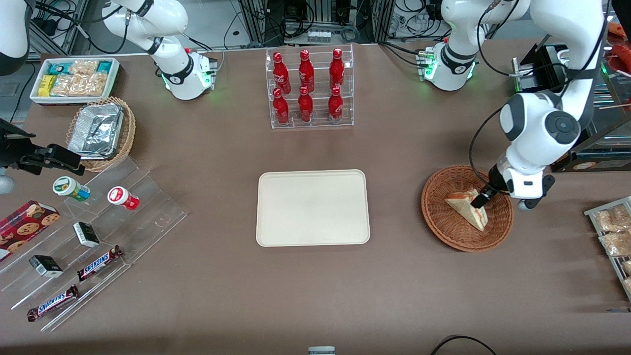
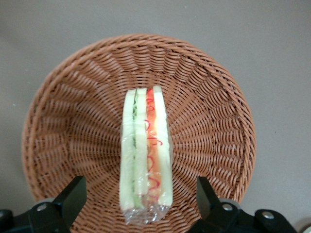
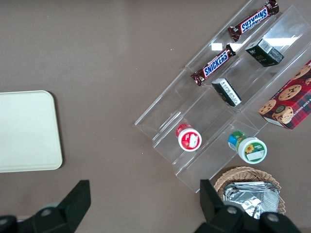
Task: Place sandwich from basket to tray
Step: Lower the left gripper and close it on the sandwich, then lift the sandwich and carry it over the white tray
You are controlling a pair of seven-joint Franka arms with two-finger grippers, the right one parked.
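Sandwich (image 1: 467, 209) lies in the basket (image 1: 438, 217), a pale triangular wedge in clear wrap, one point toward the front camera. Wrist view shows its cut edge (image 2: 146, 160) face-on: green stripe beside a red-orange stripe between cream bread layers, roughly at the middle of the reddish-brown wicker (image 2: 73, 121).

Gripper (image 1: 479, 199) is open above the basket, over the sandwich. Fingers spread apart, one dark fingertip (image 2: 73, 194) on each side of the wedge with wicker showing between tip and bread on both sides; nothing gripped. From the front, one dark finger overlaps the sandwich's upper face; it does not touch.

Basket sits on the brown table (image 1: 315, 296) toward the working arm's end. Tray (image 1: 312, 207) lies beside it, well apart, near the table's middle, cream surface bare.

Farther from the front camera than the tray: clear rack of red bottles (image 1: 308, 88). Toward the parked arm's end: clear stepped stand (image 1: 98, 236) with Snickers bars (image 1: 98, 263), small dark boxes and two small tubs; cookie box (image 1: 24, 224); tan basket with foil trays (image 1: 98, 130); white bin of snack packets (image 1: 74, 79).
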